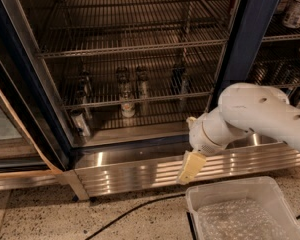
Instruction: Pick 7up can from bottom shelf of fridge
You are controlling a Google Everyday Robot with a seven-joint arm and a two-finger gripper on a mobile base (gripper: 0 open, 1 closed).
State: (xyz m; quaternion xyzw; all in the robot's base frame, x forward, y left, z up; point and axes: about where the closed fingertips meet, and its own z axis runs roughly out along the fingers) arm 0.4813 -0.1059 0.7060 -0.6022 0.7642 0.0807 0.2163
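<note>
The fridge (247,34) stands open, with a dark blue frame and wire racks. The 7up can (126,103) has a silver top, a pale label and a small red mark. It stands upright near the front middle of the bottom shelf (200,91). My gripper (190,167), pale yellow at the end of the white arm (255,116), hangs outside the fridge in front of the ribbed steel base panel (135,171). It is below and to the right of the can, well apart from it, and holds nothing that I can see.
Darker cans stand behind and beside the 7up can (142,86), (179,81), (83,86), and one sits low at the left (80,124). A clear plastic bin (240,211) is on the floor under the arm. A black cable (135,213) runs across the floor. The open door's edge (25,134) is at the left.
</note>
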